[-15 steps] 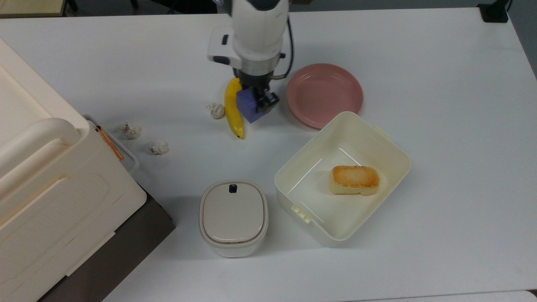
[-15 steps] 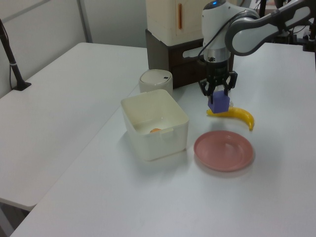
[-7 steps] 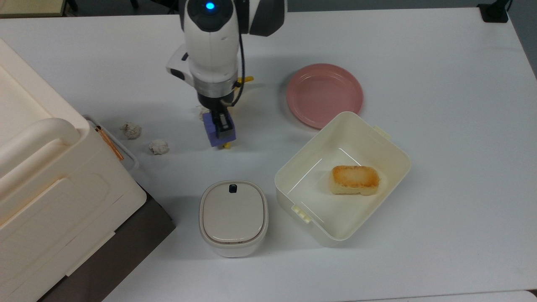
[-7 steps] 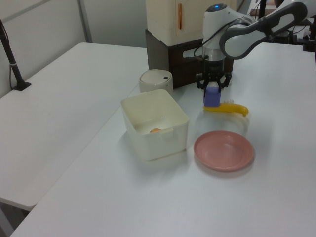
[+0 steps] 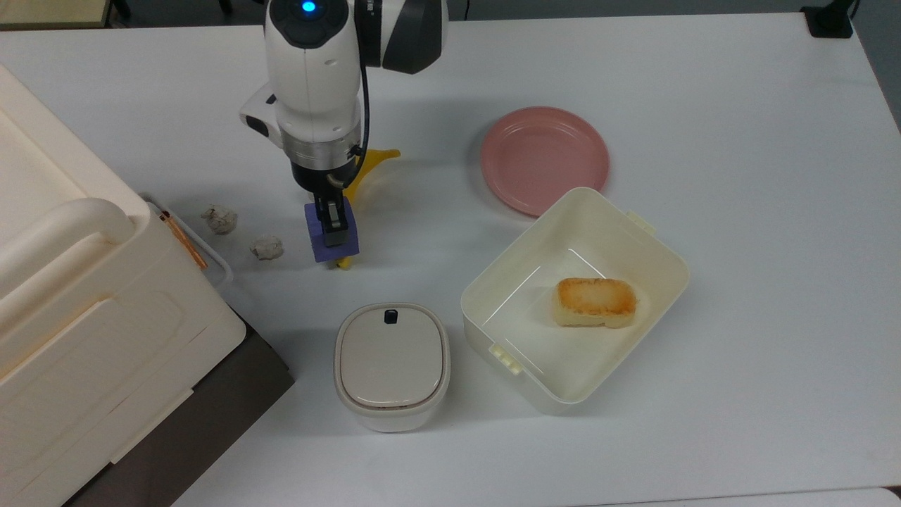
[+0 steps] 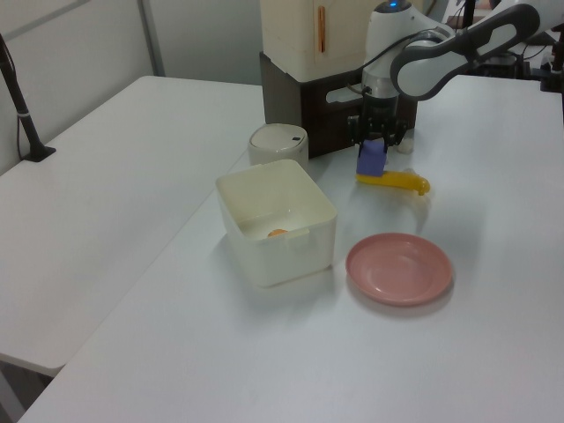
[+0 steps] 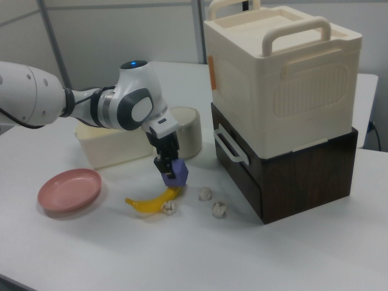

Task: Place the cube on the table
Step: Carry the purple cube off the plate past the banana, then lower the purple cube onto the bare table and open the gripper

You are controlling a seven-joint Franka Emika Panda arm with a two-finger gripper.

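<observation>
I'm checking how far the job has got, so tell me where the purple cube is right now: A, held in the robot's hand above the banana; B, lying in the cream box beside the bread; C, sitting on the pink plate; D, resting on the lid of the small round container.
A: the cube is clamped in the hand, up off the table, just above the banana.

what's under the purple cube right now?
The purple-blue matte cube, gripped by the two-finger gripper, hangs above the yellow banana on the white tabletop. In the top view, cube and arm cover the banana's middle; both ends show.
</observation>
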